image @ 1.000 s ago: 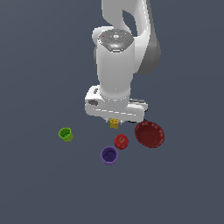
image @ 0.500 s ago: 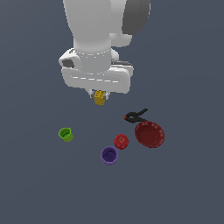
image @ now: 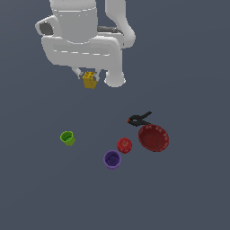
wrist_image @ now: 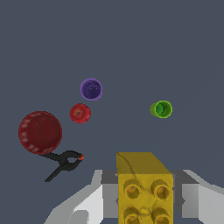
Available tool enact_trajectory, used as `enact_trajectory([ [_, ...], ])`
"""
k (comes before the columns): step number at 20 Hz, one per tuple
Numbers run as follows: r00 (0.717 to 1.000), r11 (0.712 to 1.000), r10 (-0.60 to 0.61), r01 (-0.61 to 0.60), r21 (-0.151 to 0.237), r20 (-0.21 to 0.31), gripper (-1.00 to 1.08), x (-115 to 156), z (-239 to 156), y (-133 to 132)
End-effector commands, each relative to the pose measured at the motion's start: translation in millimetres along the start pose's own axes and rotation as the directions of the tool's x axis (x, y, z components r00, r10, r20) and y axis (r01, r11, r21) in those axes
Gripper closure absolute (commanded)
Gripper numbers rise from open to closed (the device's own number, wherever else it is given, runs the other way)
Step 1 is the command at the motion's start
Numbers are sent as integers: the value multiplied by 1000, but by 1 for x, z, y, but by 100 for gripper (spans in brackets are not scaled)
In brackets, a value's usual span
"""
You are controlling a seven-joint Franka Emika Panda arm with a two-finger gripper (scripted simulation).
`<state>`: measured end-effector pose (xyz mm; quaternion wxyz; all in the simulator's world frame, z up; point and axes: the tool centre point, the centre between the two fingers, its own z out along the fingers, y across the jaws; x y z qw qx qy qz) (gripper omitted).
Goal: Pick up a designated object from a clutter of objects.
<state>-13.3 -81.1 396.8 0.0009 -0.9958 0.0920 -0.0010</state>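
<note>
The gripper (image: pixel 90 77) pinches the cube (image: pixel 89 80) between its jaws, holding it well above the floor (image: pixel 188 188). In the wrist view the cube (wrist_image: pixel 144 188) is a matte yellow block with round, darker orange studs on its near face, and pale grey fingers (wrist_image: pixel 190 199) press against both sides. Below lie the other items: a glossy green cup (image: pixel 68 138), a purple cup (image: pixel 112 159), a red apple (image: pixel 124 145) just beside it, a dark red ribbed bowl (image: pixel 153 138) and a black clamp (image: pixel 139 119) with a red tip, touching the bowl's rim. The floor is flat, plain grey-blue.
</note>
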Motion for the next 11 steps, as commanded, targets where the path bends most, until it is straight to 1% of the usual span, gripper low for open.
enact_trajectory([
  [1,1000,1000,-1,1,-1,2,108,-3,-10,6],
  [5,1000,1000,-1,1,-2,2,108,-4,-17,10],
  [11,1000,1000,-1,1,-2,2,108,-2,-15,9],
])
